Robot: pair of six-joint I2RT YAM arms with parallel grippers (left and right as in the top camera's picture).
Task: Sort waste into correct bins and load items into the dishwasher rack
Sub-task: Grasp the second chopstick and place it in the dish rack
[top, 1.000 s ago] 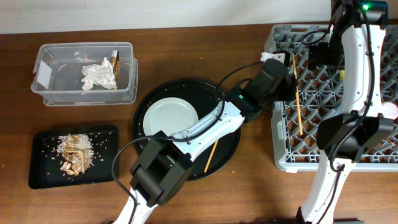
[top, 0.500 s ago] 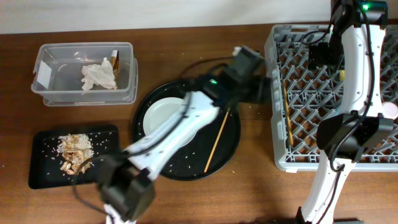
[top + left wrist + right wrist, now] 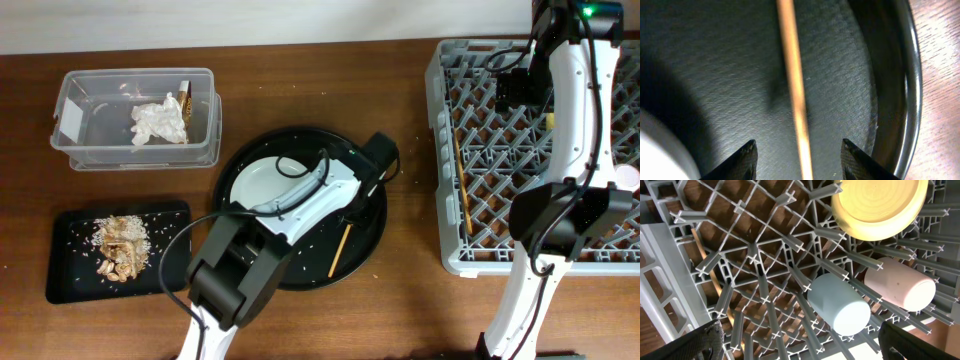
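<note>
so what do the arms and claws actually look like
Both the left arm and right arm have white shells with bulky black joints and thin black cables looping alongside. The left claw and right claw have black, matte, pointed fingertips.

one wooden chopstick (image 3: 461,184) flat in grey rack (image 3: 447,252), other chopstick (image 3: 339,252) on round black tray (image 3: 366,240) near plate (image 3: 260,180)

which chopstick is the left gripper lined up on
The chopstick lying on the round black tray, between the fingertips of the open left gripper. The other chopstick already lies in the rack.
</note>
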